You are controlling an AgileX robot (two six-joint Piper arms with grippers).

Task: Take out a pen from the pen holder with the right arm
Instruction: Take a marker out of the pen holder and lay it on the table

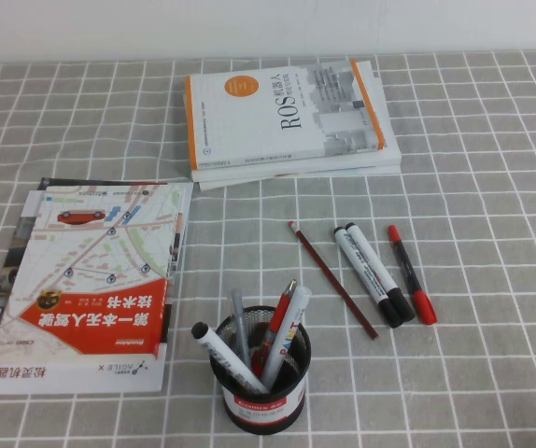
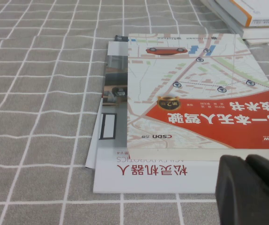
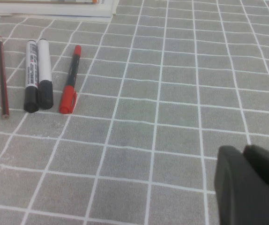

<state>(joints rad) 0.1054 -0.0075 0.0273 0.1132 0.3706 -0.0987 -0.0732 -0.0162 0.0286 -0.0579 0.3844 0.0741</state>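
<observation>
Pen removal, outset: holder (image 1: 260, 406) at six o'clock, pens (image 1: 282, 322) leaning on its rim, tops exposed for grasping. right gripper (image 3: 244, 150), closed and empty, hovers over bare cloth (image 3: 172, 117) near four o'clock. left gripper (image 2: 247, 161), closed and empty, sits by the book (image 2: 195, 93) at eight o'clock.

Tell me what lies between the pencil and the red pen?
Two black-capped markers, in the high view. Left hand hangs by the map book; right hand, shut, over the checked cloth.
</observation>
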